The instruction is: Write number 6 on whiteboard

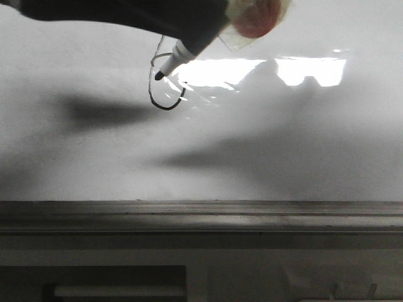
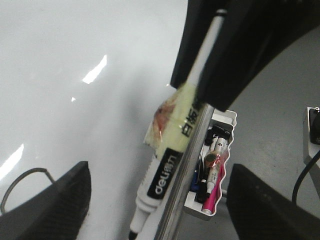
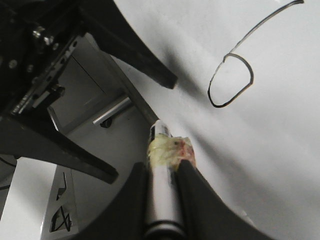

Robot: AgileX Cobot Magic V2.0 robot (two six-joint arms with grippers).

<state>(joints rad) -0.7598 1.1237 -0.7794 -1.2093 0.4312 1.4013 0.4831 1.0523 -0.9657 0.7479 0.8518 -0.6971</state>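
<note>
The whiteboard point(image 1: 283, 145) fills the front view. The number 6 point(image 1: 167, 108) is a thin black loop with a tail rising up; it also shows in the right wrist view point(image 3: 220, 106), and part of it in the left wrist view point(image 2: 30, 171). My right gripper point(image 3: 163, 167) is shut on a white marker pen point(image 3: 162, 200) wrapped in yellowish tape point(image 3: 170, 150). In the front view the pen point(image 1: 175, 61) points down-left, its black tip at the loop's upper left; I cannot tell if it touches. My left gripper point(image 2: 157, 172) is open and empty, with its fingers point(image 2: 65, 200) wide either side of the pen point(image 2: 162, 182).
A dark grey ledge point(image 1: 201, 217) runs along the board's lower edge and shows as a metal strip point(image 2: 187, 165) in the left wrist view. A small white tray point(image 2: 232, 120) holding several pens hangs beside it. Arm shadows lie on the whiteboard point(image 1: 94, 113).
</note>
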